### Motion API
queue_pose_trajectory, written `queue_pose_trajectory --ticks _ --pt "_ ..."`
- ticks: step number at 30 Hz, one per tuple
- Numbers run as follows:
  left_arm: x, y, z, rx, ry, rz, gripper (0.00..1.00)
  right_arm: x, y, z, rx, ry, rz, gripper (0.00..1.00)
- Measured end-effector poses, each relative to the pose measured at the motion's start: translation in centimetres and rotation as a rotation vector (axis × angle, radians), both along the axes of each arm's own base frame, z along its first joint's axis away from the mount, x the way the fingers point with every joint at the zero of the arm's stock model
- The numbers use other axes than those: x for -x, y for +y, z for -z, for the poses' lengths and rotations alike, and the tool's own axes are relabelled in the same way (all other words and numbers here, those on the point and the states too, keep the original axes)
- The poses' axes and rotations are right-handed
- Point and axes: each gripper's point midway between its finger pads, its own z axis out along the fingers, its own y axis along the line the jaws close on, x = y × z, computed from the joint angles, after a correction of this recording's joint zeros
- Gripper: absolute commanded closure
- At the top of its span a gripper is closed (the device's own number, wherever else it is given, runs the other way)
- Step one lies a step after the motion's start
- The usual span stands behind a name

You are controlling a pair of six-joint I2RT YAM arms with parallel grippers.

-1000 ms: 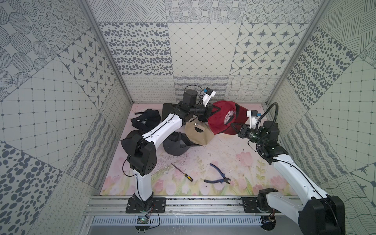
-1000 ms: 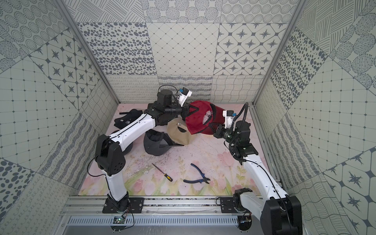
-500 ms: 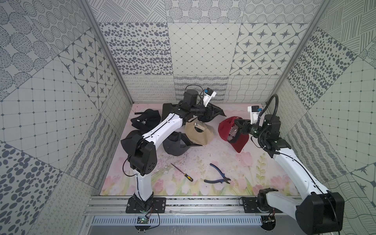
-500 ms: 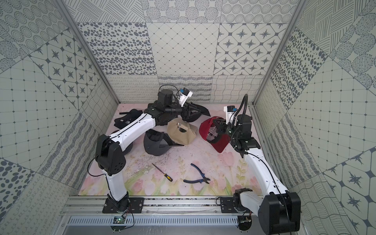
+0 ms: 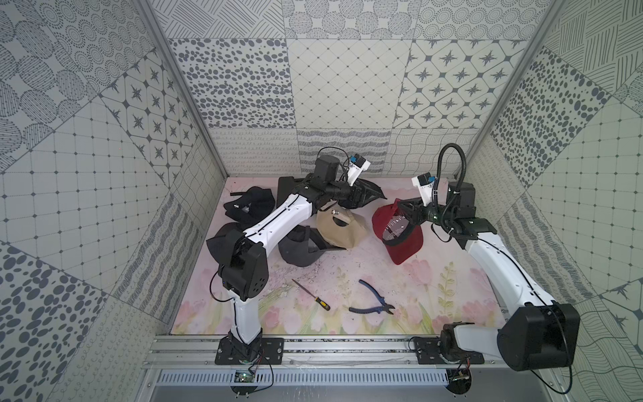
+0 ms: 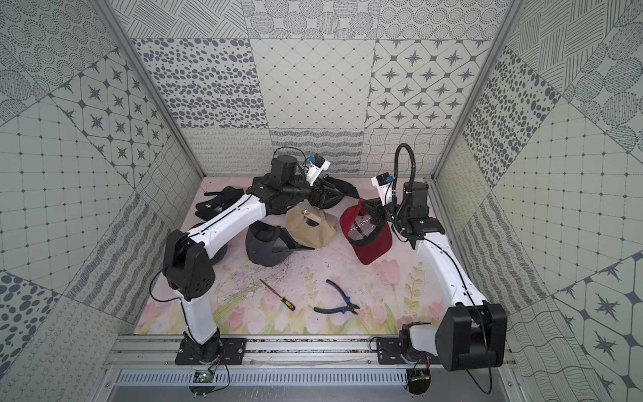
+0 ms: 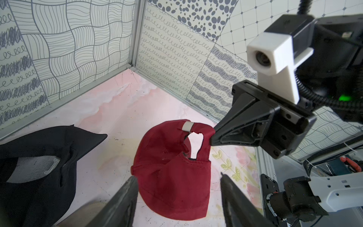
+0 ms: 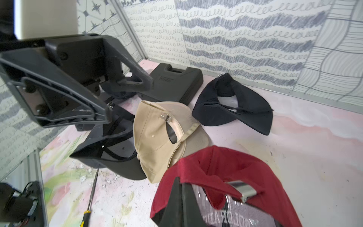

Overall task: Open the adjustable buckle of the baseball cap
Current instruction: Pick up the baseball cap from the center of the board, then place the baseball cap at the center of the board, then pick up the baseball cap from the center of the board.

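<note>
Pink floral mat [image 5: 348,268] covers the table. Over its right side the red fabric baseball cap [image 5: 400,240] hangs bill-down from the right gripper [image 7: 213,136]. That gripper's jaws are pinched together on the cap's rear strap, beside the back opening. Whether the bill touches the mat is unclear.

The left gripper [image 7: 178,176] has its jaws spread wide and empty. It is near the far wall by a black fabric cap [image 8: 235,110], apart from the red one.

A tan fabric cap [image 5: 342,229] overlaps a dark grey cap [image 5: 299,250] mid-table. Blue-handled pliers [image 5: 372,306] and a yellow-and-black-handled screwdriver [image 5: 311,295] lie nearer the front rail.

The small silver metal buckle [image 8: 242,190] sits on the strap, just beside the right gripper's tips.
</note>
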Motion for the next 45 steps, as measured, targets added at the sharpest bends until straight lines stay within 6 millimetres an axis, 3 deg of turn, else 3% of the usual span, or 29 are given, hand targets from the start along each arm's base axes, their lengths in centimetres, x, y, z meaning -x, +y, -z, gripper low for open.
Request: queue_pose_trajectory --ticks 7,9,16,18,22,27,31,35,37,45 --pt "0.1 0.2 0.9 -0.032 0.000 0.003 0.32 1.1 1.1 0.2 0.001 0.038 -0.109 1.00" --pt "0.2 0.3 1.2 -0.044 0.000 0.002 0.33 1.2 1.1 1.1 -0.011 0.063 -0.096 0.92" --pt "0.4 0.5 2.0 -0.071 0.010 0.005 0.34 2.8 0.1 8.9 -0.071 0.324 0.055 0.79" --pt "0.4 0.6 2.1 -0.077 0.014 0.006 0.34 2.9 -0.4 10.0 -0.074 0.371 0.103 0.69" --pt "0.6 0.7 2.9 -0.090 0.024 0.010 0.34 2.3 -1.4 10.6 -0.082 0.426 0.207 0.30" --pt "0.9 0.9 4.4 -0.111 0.050 0.013 0.35 2.2 -2.7 10.9 -0.071 0.466 0.322 0.13" --pt "1.1 1.0 5.3 -0.123 0.068 0.014 0.35 1.5 -4.1 10.0 -0.064 0.470 0.400 0.17" --pt "1.3 1.1 5.9 -0.129 0.082 0.016 0.35 -0.8 -6.2 9.5 -0.084 0.473 0.452 0.36" --pt "1.3 1.1 6.1 -0.131 0.086 0.017 0.35 -2.0 -6.9 10.2 -0.092 0.494 0.461 0.44" --pt "1.5 1.2 6.6 -0.136 0.093 0.022 0.35 -4.8 -7.0 14.9 -0.104 0.625 0.439 0.51"
